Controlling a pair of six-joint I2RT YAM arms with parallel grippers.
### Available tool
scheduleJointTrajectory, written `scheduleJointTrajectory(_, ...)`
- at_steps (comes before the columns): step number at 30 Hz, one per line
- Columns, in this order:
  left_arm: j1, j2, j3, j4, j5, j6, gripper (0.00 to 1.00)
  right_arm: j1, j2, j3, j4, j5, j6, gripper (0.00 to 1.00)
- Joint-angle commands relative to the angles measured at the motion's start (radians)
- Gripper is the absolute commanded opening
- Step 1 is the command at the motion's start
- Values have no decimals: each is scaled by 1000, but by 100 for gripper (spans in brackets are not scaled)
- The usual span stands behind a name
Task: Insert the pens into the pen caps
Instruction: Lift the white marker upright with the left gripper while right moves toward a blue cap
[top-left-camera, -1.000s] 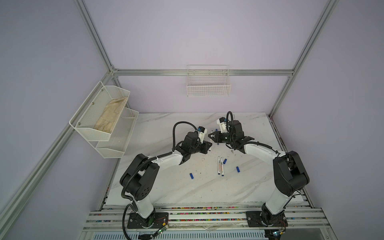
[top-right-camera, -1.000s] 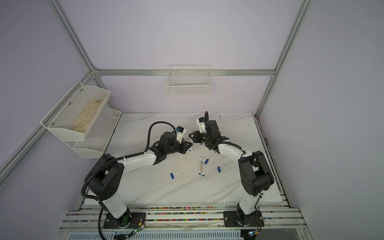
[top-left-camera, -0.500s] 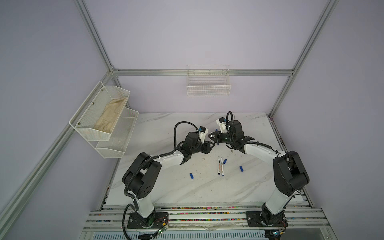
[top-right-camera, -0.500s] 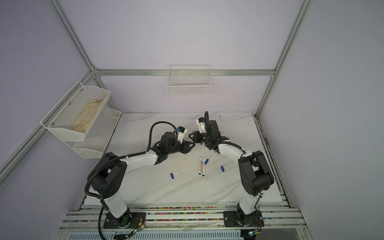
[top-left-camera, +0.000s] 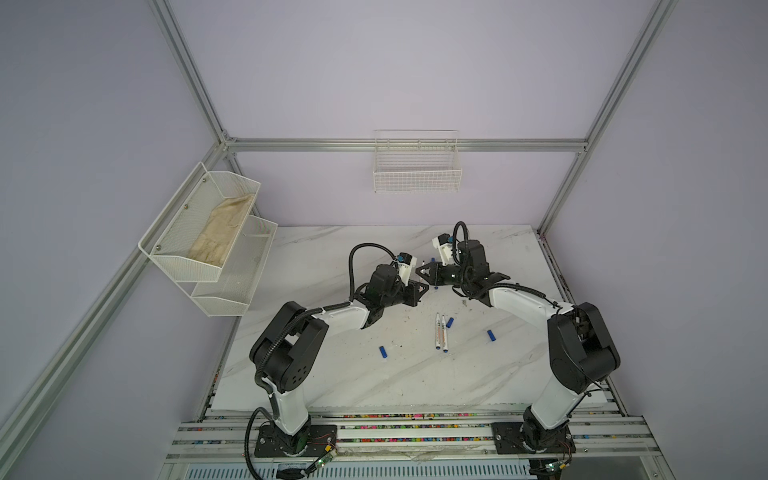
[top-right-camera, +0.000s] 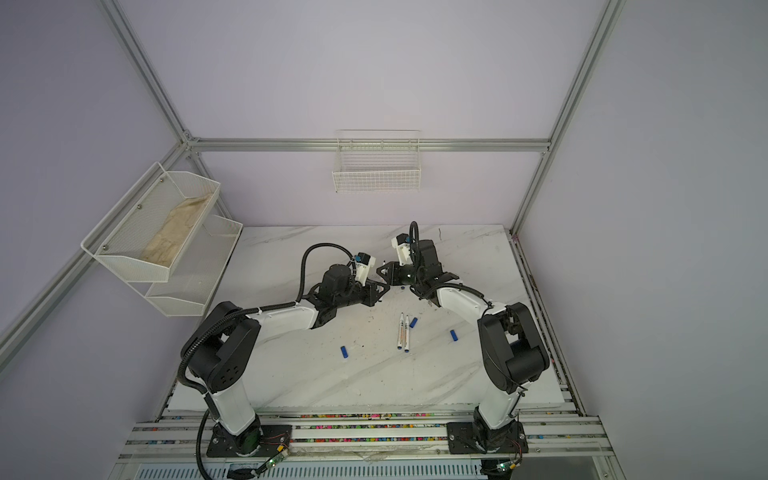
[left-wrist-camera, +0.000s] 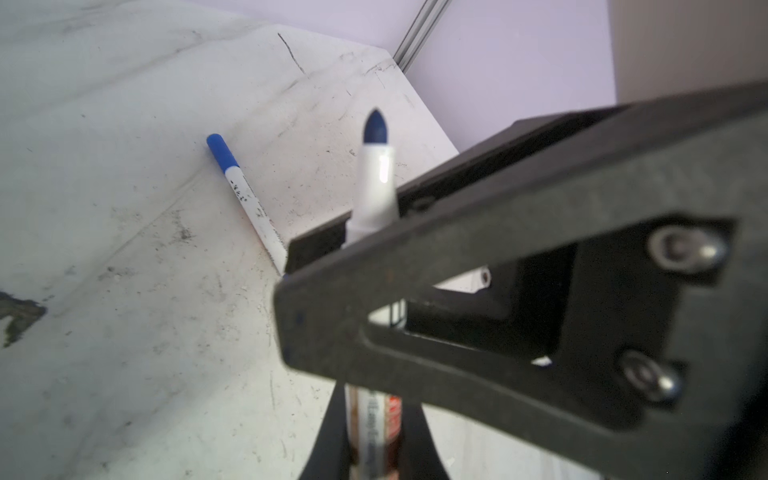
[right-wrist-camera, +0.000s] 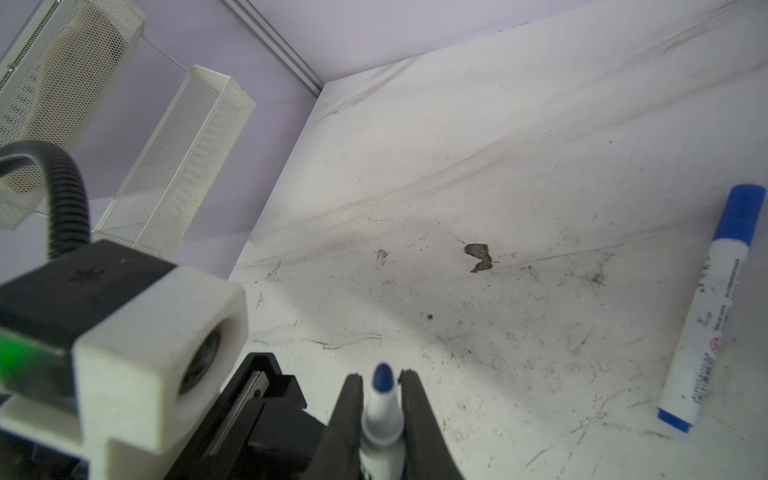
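Nearest the front edge of the white marble-patterned tabletop (top-left-camera: 374, 386), a short dark-blue plastic cap (top-left-camera: 384, 352) is lying alone. A little farther in, two slim white uncapped marker pens (top-left-camera: 440, 337) are resting side by side. A second dark-blue cap (top-left-camera: 449, 322) is sitting just beside their tip ends, and a third dark-blue cap (top-left-camera: 491, 335) is lying apart toward the right arm.

Farther still, the two arms are meeting over the middle of the table. The left gripper (left-wrist-camera: 374, 440) is pinching the printed barrel of a third white marker pen (left-wrist-camera: 374, 183). The right gripper (right-wrist-camera: 382, 380) is clamping narrowly on that same pen just below its bare blue tip, so both are gripping one pen, which is sitting clear of the tabletop as far as the views show. Beyond them, a fourth white pen (left-wrist-camera: 245, 199), already wearing its blue cap, is lying flat on the table.

The step in hand is looking like a hand-to-hand transfer of the second pen to be capped, settling its hold before a cap is fetched. The next move is probably calling for one gripper to let go while the other is keeping the pen steady with its tip exposed. The free gripper would then be picking up a loose cap and lining its open end up squarely with that tip.
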Motion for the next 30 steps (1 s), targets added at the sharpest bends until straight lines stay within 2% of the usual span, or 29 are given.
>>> scheduleJointTrajectory(1, -5, -24, 53, 106, -6, -14, 0, -12, -48, -23, -35, 92, 44, 21)
scheduleJointTrajectory(3, -4, -32, 38, 66, -74, -26, 0, -32, -81, -49, -93, 233, 100, 37)
scheduleJointTrajectory(6, -5, -46, -1, 49, -149, -37, 0, -83, -155, -112, -238, 503, 206, 52)
scheduleJointTrajectory(8, -4, -54, -23, 50, -174, -40, 0, -123, -205, -150, -334, 630, 237, 60)
scheduleJointTrajectory(10, -5, -57, -38, 54, -181, -41, 0, -162, -240, -197, -418, 740, 250, 65)
scheduleJointTrajectory(13, -3, -54, -40, 55, -171, -41, 0, -246, -247, -257, -511, 835, 272, 67)
scheduleJointTrajectory(16, -1, -48, -40, 68, -155, -45, 0, -342, -234, -313, -508, 837, 268, 67)
scheduleJointTrajectory(20, 0, -40, -37, 78, -129, -45, 0, -412, -191, -334, -496, 824, 213, 67)
scheduleJointTrajectory(26, 2, -47, -53, 81, -124, -38, 0, -419, -219, -403, -437, 676, 165, 57)
scheduleJointTrajectory(30, 2, -45, -57, 84, -116, -39, 0, -419, -252, -441, -439, 633, 170, 54)
